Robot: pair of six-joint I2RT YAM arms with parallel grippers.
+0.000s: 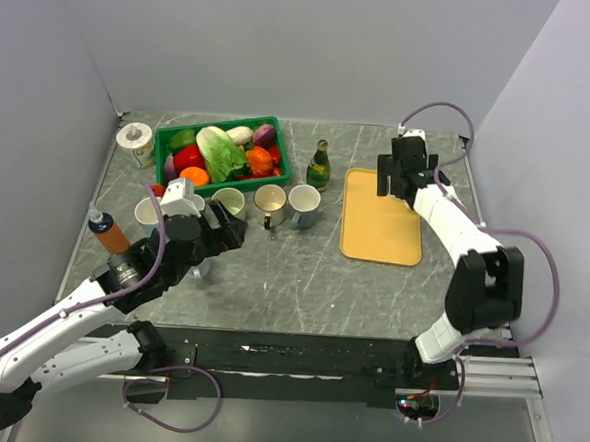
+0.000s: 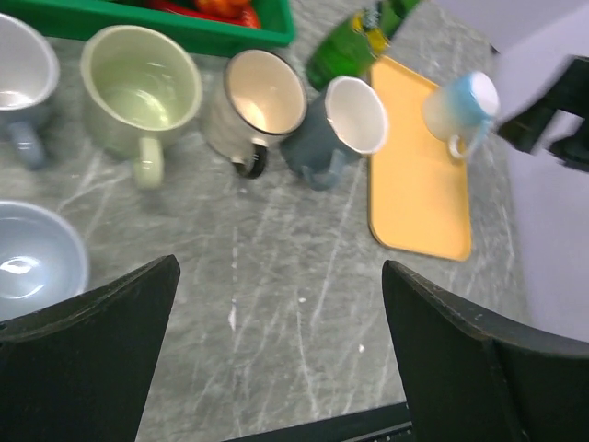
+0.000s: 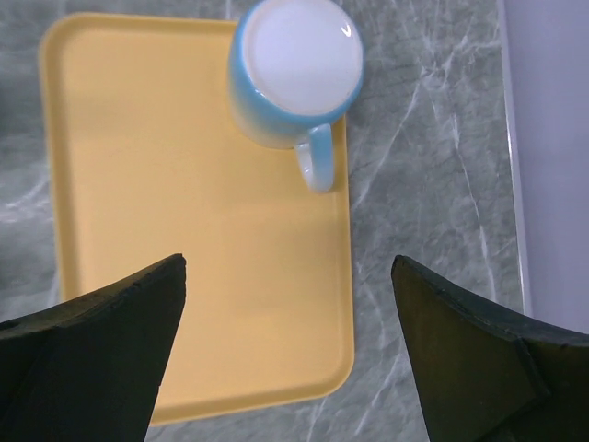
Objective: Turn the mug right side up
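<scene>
Hanging wide open, the right gripper (image 3: 287, 267) is facing the upside-down mug (image 3: 294, 78). Pinching its body, off the handle (image 3: 317, 166), is looking wisest.

readable text: none | bottle (image 1: 319, 166) label — too blurred

The blue mug (image 3: 293, 69) is clipped by the upper edge of the right wrist view, and whether its white round face is base or inside cannot be told. In the left wrist view it is smeared by blur, and in the top view it is hidden behind the right hand (image 1: 396, 177). The lower left corner of the yellow tray (image 3: 202, 212) is covered by one of that hand's fingers (image 3: 92, 350).

In the left wrist view the green crate (image 2: 138, 23) and green bottle (image 2: 350, 51) are cut off by the top edge. A grey mug (image 2: 18, 74) and a pale blue cup (image 2: 37, 262) are cut off by the left edge. The cup is also partly covered by one of the left hand (image 2: 281, 276) fingers (image 2: 92, 359).
</scene>
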